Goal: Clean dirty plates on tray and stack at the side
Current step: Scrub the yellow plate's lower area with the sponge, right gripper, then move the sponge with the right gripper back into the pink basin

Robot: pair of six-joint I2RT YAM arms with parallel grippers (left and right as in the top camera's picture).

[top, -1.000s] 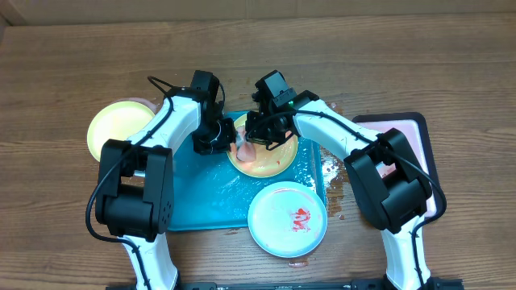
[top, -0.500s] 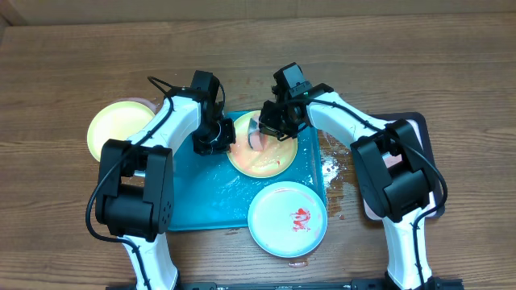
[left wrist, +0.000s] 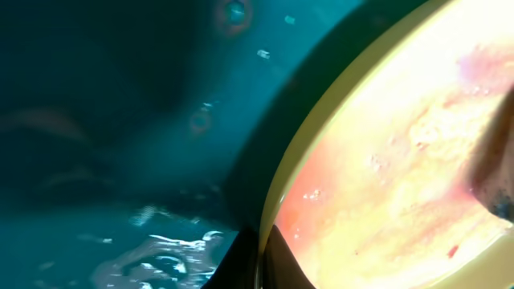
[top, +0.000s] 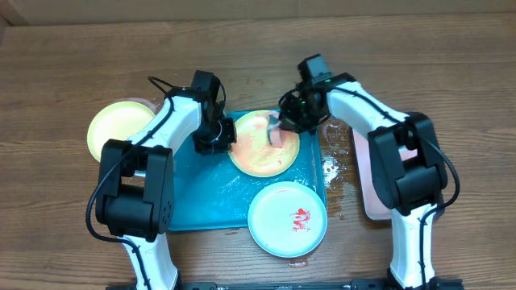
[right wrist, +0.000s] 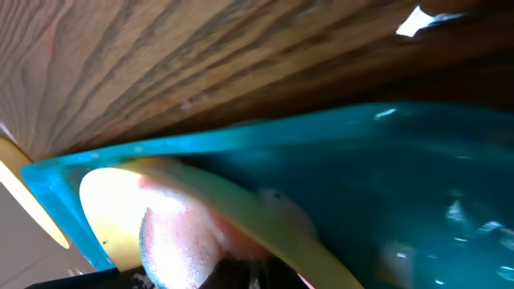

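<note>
Right gripper (top: pixel 280 129): jaws closed on a pinkish sponge (top: pixel 275 134), pressed to the far right edge of the yellow-green plate (top: pixel 260 155). In the right wrist view the sponge (right wrist: pixel 178 241) sits against the plate's rim, with the teal tray (right wrist: pixel 418 185) beyond it.

Left gripper (top: pixel 218 143): clamped on the same plate's left rim. In the left wrist view a fingertip (left wrist: pixel 269 261) pinches the lip.

This plate lies in the far half of the tray (top: pixel 201 197), between the two grippers. We cannot tell if it lies flat or slightly tipped.

Key relation: from the sponge, the unwiped pink film runs toward the left gripper and the robot. We judge the next stroke goes that way. The plate is round, so it has no long axis.

The pale blue plate (top: pixel 287 217), red-smeared, overhangs the tray's near right corner, closer to the right arm. A second yellow-green plate (top: pixel 117 129) rests on the table left of the tray. A pink tray (top: pixel 363 193) lies to the right.
</note>
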